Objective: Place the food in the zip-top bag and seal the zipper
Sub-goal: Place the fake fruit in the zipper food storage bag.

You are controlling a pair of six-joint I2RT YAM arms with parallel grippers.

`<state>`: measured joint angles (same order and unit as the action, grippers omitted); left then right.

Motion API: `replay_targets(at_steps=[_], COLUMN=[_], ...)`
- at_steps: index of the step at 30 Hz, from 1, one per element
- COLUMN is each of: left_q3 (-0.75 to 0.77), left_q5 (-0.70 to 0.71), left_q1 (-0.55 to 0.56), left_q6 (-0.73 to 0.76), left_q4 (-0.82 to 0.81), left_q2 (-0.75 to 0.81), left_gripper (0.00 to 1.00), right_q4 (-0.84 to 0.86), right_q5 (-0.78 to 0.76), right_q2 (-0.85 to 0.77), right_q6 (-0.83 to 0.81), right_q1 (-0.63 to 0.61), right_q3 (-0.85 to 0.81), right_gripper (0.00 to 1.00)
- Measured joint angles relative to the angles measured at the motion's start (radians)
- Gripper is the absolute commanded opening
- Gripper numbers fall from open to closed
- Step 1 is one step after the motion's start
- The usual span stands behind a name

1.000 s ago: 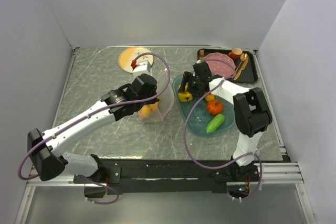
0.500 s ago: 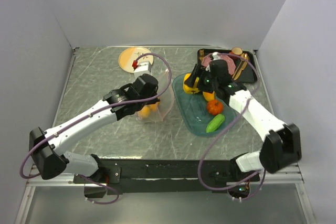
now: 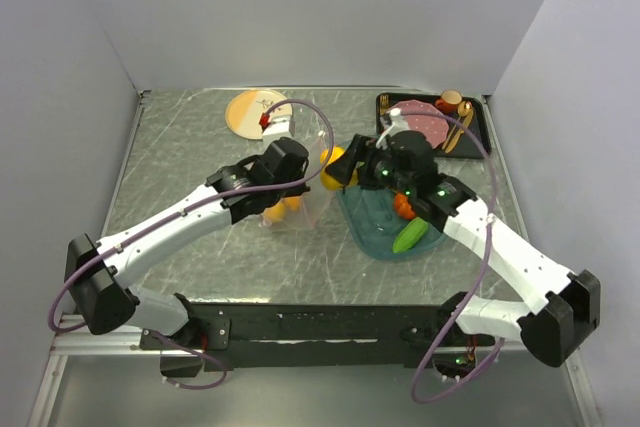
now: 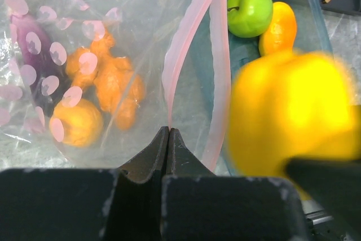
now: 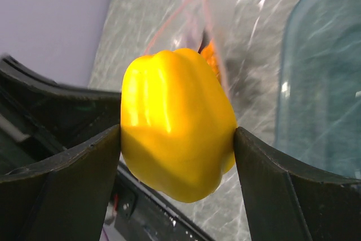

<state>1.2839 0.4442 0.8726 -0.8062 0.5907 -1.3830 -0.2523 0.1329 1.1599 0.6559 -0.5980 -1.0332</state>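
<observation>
Right gripper (image 5: pixel 178 136): clamped across the yellow pepper (image 3: pixel 332 167), swung off the teal tray (image 3: pixel 365 237) right of centre in the overhead view and brought left to mid-frame, just beside the mouth of the zip-top bag (image 4: pixel 113 38). Left gripper (image 4: pixel 169 139): pinched shut on the bag's edge where the zipper (image 4: pixel 189 32) runs in, with orange pieces (image 4: pixel 113 83) and eggplant (image 4: pixel 25 43) already inside. Points to a drop next, but leaves green apple (image 4: pixel 250 9), tomato (image 3: pixel 403 205) and cucumber (image 3: pixel 410 235) on the tray, so sealing looks some way off.
</observation>
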Motion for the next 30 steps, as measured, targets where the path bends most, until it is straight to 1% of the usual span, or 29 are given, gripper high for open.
replay_targets(at_steps=[3, 5, 7, 8, 10, 12, 13, 14, 15, 16, 18, 20, 30], left_q3=[0.003, 0.003, 0.003, 0.003, 0.003, 0.003, 0.003, 0.003, 0.003, 0.003, 0.003, 0.003, 0.003], left_q5=[-0.003, -0.005, -0.006, -0.007, -0.008, -0.011, -0.013, -0.014, -0.014, -0.016, -0.019, -0.019, -0.02], left_q1=[0.0, 0.0, 0.0, 0.0, 0.0, -0.001, -0.001, -0.001, -0.001, -0.001, -0.001, -0.001, -0.001], left_q6=[0.0, 0.0, 0.0, 0.0, 0.0, 0.0, 0.0, 0.0, 0.0, 0.0, 0.0, 0.0, 0.0], left_q4=[-0.003, -0.003, -0.003, -0.003, -0.004, -0.003, -0.003, -0.003, -0.003, -0.003, -0.004, -0.003, -0.002], left_q2=[0.0, 0.0, 0.0, 0.0, 0.001, 0.002, 0.004, 0.006, 0.007, 0.01, 0.014, 0.018, 0.027], left_gripper=[0.01, 0.01, 0.01, 0.01, 0.01, 0.01, 0.01, 0.01, 0.01, 0.01, 0.01, 0.01, 0.01], right_q4=[0.014, 0.021, 0.033, 0.037, 0.045, 0.054, 0.056, 0.056, 0.055, 0.056, 0.058, 0.063, 0.056], right_q5=[0.003, 0.007, 0.01, 0.01, 0.011, 0.013, 0.014, 0.016, 0.016, 0.018, 0.017, 0.011, -0.012], right_q2=[0.042, 0.068, 0.098, 0.113, 0.138, 0.163, 0.172, 0.179, 0.184, 0.189, 0.193, 0.192, 0.167], right_q6=[0.01, 0.015, 0.02, 0.02, 0.02, 0.02, 0.019, 0.019, 0.019, 0.018, 0.016, 0.015, 0.007], right_q1=[-0.042, -0.056, -0.06, -0.06, -0.061, -0.061, -0.061, -0.061, -0.061, -0.061, -0.061, -0.061, -0.028], right_q3=[0.012, 0.018, 0.02, 0.02, 0.018, 0.016, 0.014, 0.012, 0.006, -0.002, -0.016, -0.025, -0.03], right_gripper=[0.0, 0.03, 0.18, 0.21, 0.32, 0.5, 0.51, 0.54, 0.68, 0.73, 0.75, 0.89, 0.96])
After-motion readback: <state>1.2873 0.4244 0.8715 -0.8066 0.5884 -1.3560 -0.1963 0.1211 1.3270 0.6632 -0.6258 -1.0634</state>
